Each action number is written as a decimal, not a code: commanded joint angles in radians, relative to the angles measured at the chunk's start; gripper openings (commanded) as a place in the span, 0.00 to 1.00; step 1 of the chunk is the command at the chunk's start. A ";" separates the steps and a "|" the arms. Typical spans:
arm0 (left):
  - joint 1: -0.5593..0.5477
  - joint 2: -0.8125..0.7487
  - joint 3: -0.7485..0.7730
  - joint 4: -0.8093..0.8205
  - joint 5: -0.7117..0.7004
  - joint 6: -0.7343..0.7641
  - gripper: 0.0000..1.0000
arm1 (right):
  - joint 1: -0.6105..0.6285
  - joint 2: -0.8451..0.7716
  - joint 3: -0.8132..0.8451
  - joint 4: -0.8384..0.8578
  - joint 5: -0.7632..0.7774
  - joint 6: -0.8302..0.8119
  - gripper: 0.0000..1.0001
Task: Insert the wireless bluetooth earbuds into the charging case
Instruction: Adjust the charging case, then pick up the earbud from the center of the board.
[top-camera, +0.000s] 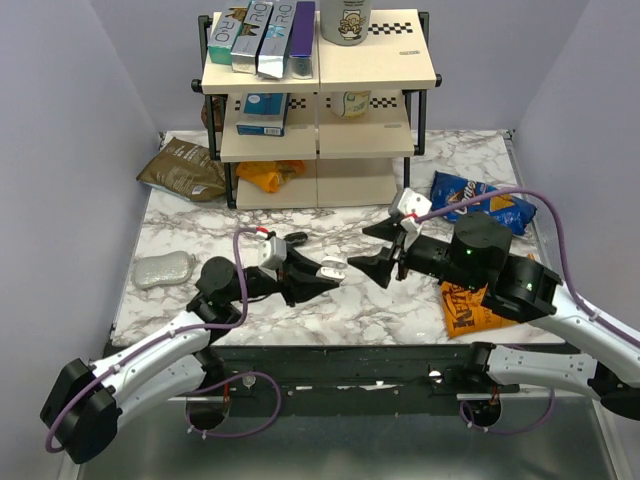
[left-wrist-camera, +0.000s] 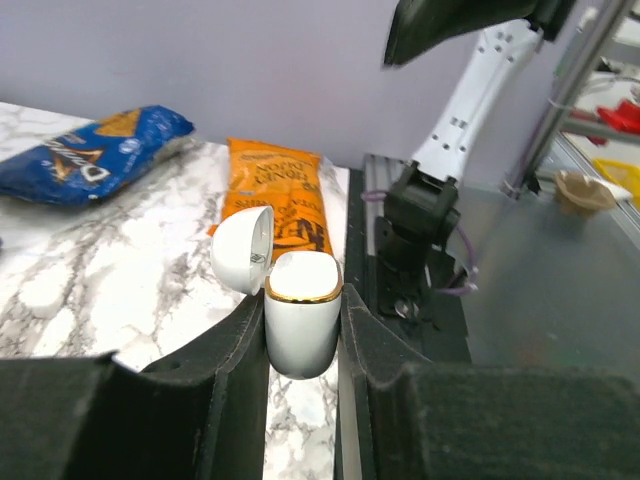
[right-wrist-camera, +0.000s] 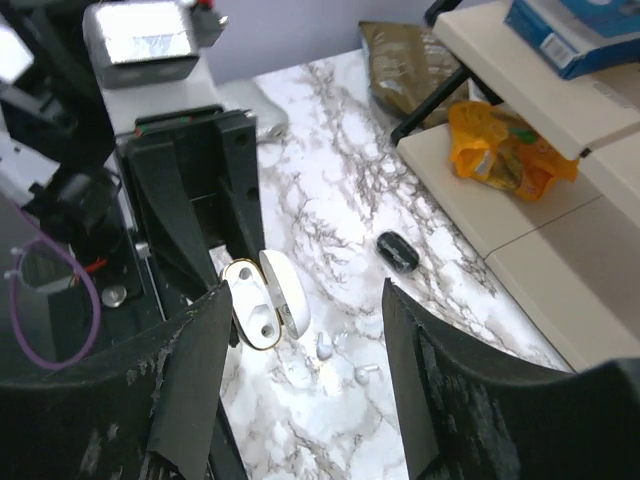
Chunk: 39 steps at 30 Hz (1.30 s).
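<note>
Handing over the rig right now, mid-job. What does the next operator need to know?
Left gripper: shut on the white gold-rimmed charging case, lid hinged open.
Right gripper: open, empty, facing the case.
Both case sockets look empty.
One small black oval piece, not an earbud, lies on the marbled table towards the wooden shelf; two small pale earbuds lie on the table near the case.
Done: case gripped and open. Left: seat both earbuds, shut the lid.
</note>
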 joint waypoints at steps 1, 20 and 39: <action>0.002 -0.075 -0.085 0.225 -0.183 -0.046 0.00 | -0.004 -0.050 -0.007 0.058 0.177 0.101 0.71; -0.061 -0.380 -0.168 0.053 -0.417 0.037 0.00 | -0.167 0.341 -0.366 0.202 0.193 0.396 0.56; -0.104 -0.469 -0.174 -0.065 -0.498 0.064 0.00 | -0.167 0.597 -0.366 0.357 0.113 0.500 0.28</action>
